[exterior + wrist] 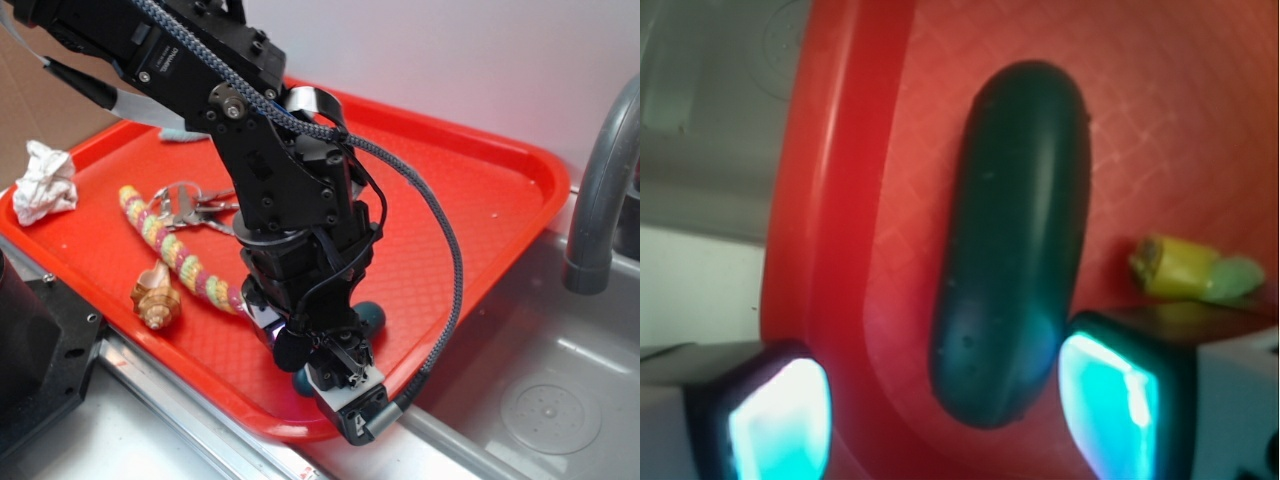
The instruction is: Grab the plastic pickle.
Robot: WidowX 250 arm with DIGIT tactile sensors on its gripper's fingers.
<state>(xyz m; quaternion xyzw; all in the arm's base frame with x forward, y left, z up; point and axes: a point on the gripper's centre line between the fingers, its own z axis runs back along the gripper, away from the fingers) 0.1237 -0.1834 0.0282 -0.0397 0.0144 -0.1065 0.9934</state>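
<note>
The plastic pickle (1015, 240) is a smooth dark teal-green oblong lying on the red tray (840, 200) close to its rim. In the wrist view its near end sits between my two glowing fingertips, close against the right one (1110, 405) and well apart from the left one (780, 420). My gripper (945, 410) is open and straddles that end. In the exterior view the gripper (335, 365) is low over the tray's front corner and hides most of the pickle (372, 316); only small teal bits show on either side.
A pastel twisted rope (175, 250), a tan seashell (153, 295), a metal key clip (190, 205) and crumpled white paper (45, 180) lie on the tray's left half. The tray rim (300, 425) is right beside the gripper. A sink (540, 400) and grey faucet (600, 190) stand to the right.
</note>
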